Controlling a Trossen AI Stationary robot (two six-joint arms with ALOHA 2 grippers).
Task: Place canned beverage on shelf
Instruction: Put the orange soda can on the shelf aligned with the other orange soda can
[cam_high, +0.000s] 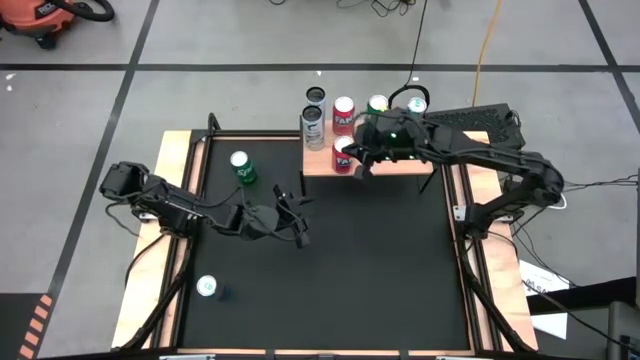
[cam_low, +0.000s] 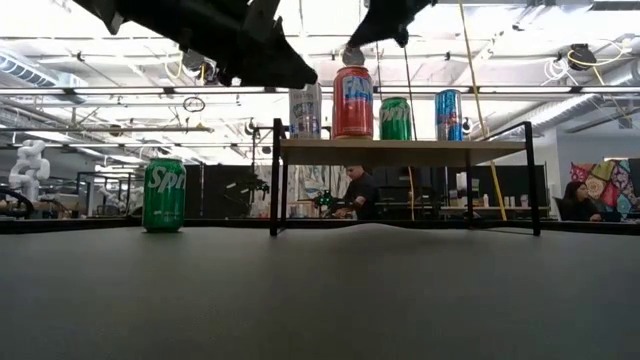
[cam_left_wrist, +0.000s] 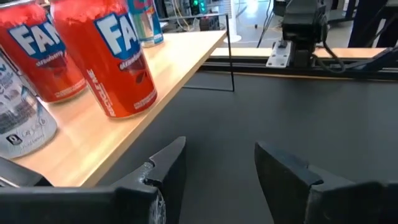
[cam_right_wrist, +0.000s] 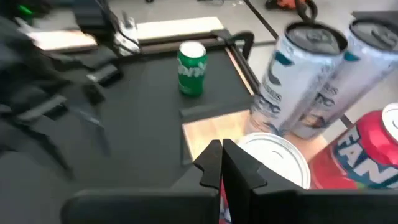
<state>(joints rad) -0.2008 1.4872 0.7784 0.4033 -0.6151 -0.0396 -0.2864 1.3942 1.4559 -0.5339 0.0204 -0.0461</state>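
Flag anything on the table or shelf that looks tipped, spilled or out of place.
Nothing stands out. Every can in view stands upright: the red strawberry soda can at the light-wood shelf's front edge, and the green soda can on the black tabletop. No spills visible.

Six cans (cam_high: 344, 112) on shelf (cam_high: 400, 166), two cans (cam_high: 241, 167) on table (cam_high: 380, 260)

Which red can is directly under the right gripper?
The front red can at the shelf's front edge; the other red can stands behind, clear of the right gripper.

Grey tiled floor (cam_high: 250, 40), bright ceiling lights (cam_low: 90, 20) overhead
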